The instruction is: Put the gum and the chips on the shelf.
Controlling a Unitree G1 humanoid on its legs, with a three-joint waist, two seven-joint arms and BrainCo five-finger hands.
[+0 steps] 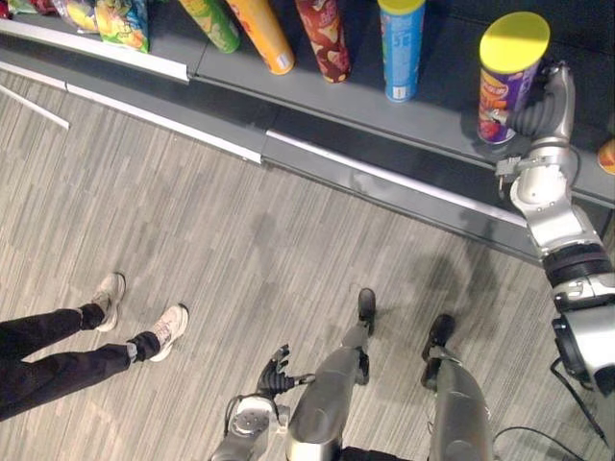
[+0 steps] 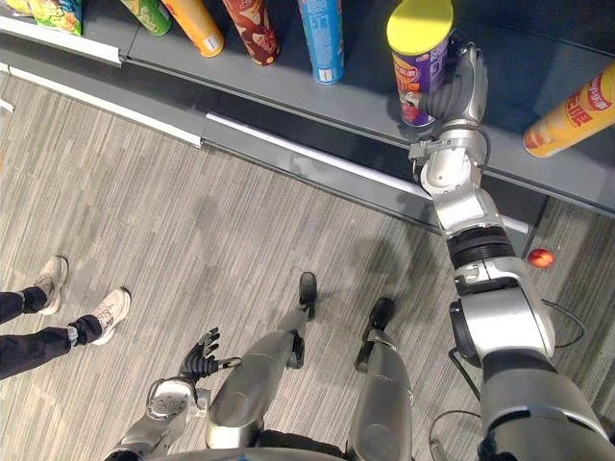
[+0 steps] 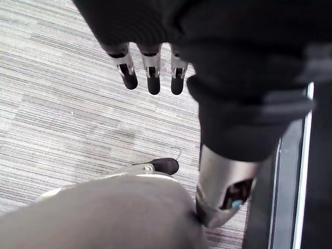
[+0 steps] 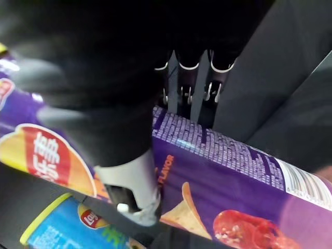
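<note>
My right hand [image 2: 450,94] is clamped round the tall purple cardboard chips tube with the yellow lid [image 1: 495,91], thumb across its front. The tube is upright just above the dark grey shelf [image 1: 437,110]. Just left of that hand stands 1 blue tube with a yellow lid [image 1: 401,48]. My left hand [image 1: 274,370] hangs low, well apart from the shelf, fingers loose and holding nothing. Well left of it I see 2 pale shoes [image 1: 144,325] of a person.

Grey shelf [image 1: 447,88], purple chip can [image 1: 498,96], blue can [image 1: 401,53]
</note>
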